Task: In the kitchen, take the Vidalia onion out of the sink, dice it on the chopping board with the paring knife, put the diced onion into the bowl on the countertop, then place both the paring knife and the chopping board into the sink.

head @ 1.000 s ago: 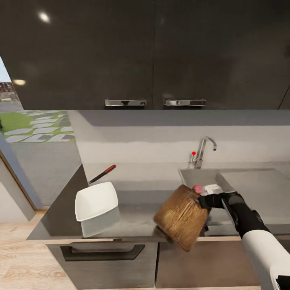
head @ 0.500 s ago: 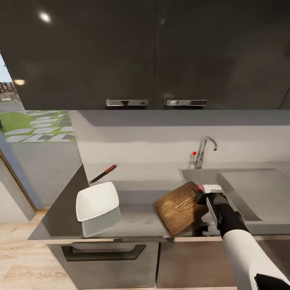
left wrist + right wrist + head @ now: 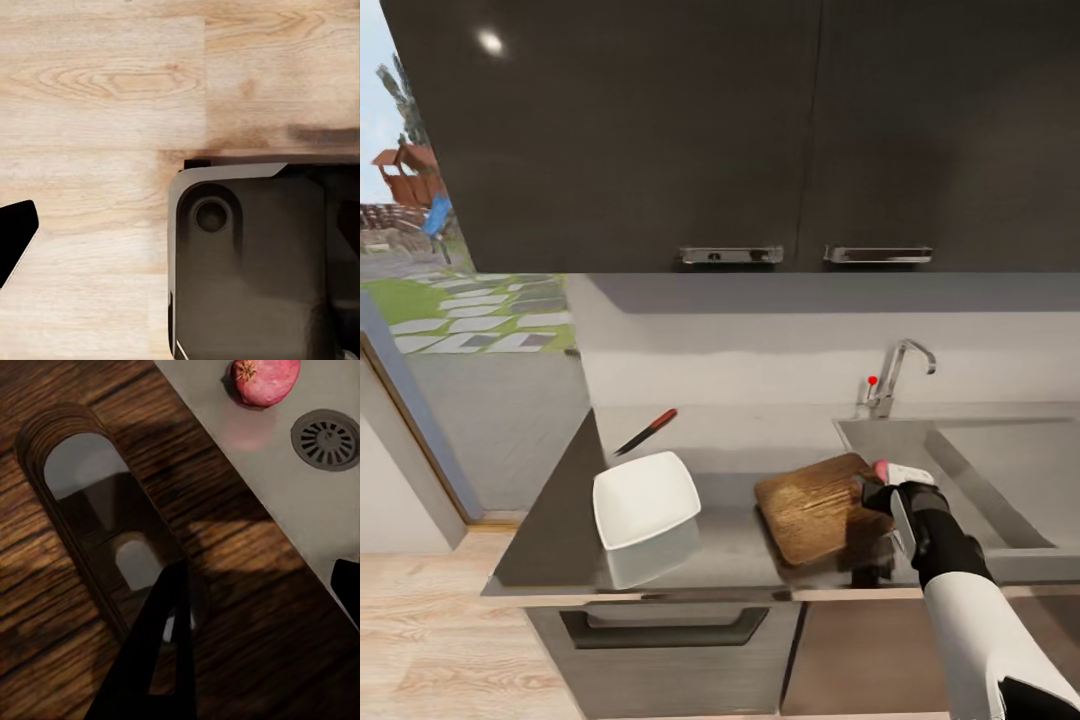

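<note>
Since 1 s ago I've lowered the brown wooden chopping board [image 3: 817, 508] w/ visible grain: it was tilted up over the counter edge, now it lies nearly flat on the grey brushed-metal countertop [image 3: 710, 540], beside the stainless-steel sink [image 3: 1000, 470]. My head cam has shifted too. R gripper [image 3: 882, 488] sits at the board's sink-side edge, one finger [image 3: 154, 649] over the handle slot; can't tell if it's clamped. Pinkish-red Vidalia onion [image 3: 264, 379] is in the basin near the round drain [image 3: 327, 439]. White squarish bowl [image 3: 645, 498] and red-handled paring knife [image 3: 646, 431] are farther along the counter. L gripper: can't tell.
</note>
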